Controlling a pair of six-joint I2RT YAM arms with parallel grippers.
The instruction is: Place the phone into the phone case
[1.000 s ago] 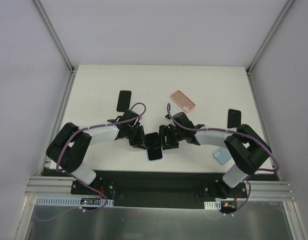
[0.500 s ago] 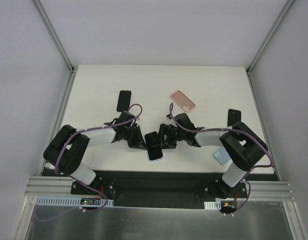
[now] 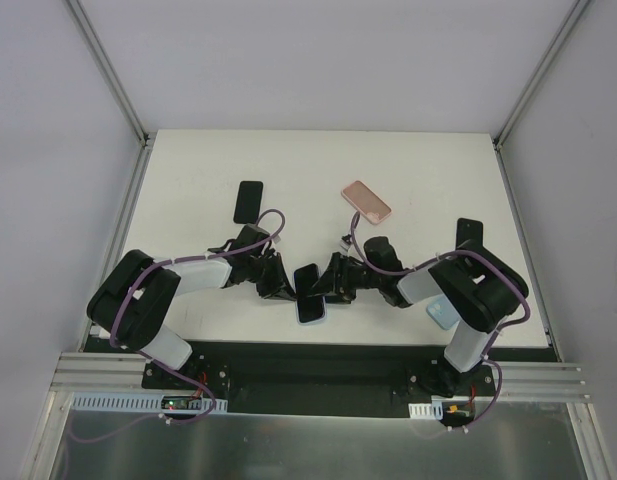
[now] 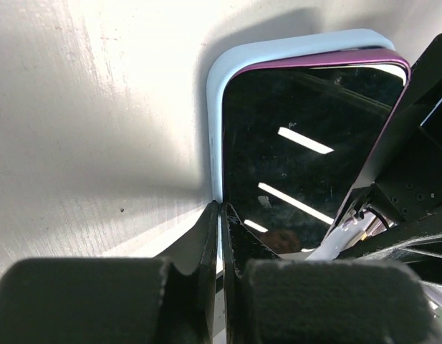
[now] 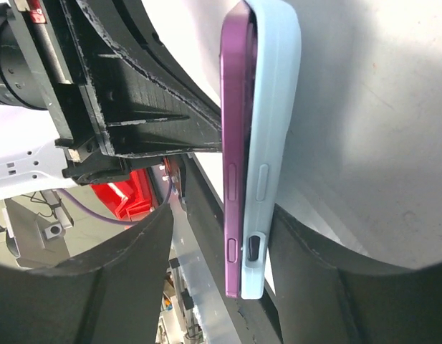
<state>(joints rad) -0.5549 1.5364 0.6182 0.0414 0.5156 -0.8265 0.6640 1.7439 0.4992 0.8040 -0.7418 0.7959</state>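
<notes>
A purple-edged phone point(image 3: 308, 288) with a dark screen lies partly in a light blue phone case point(image 3: 312, 314) near the table's front edge. In the left wrist view the phone point(image 4: 306, 143) sits inside the case's rim point(image 4: 215, 107). My left gripper point(image 4: 222, 209) is shut with its tips pinching the case's left edge. It is left of the phone in the top view point(image 3: 284, 289). In the right wrist view the phone point(image 5: 235, 107) and case point(image 5: 276, 107) stand edge-on, slightly apart. My right gripper point(image 5: 228, 215) is open and straddles them, one finger point(image 5: 306, 251) against the case's back.
Two black phones lie on the table, one at back left point(image 3: 249, 201) and one at right point(image 3: 469, 236). A pink case point(image 3: 367, 201) lies at the back. Another light blue case point(image 3: 443, 314) lies under the right arm. The table's front edge point(image 3: 318, 345) is just below the phone.
The right arm has folded in and its wrist has turned beside the phone. The phone and case have turned slightly. The left gripper has stayed at the case's edge.
</notes>
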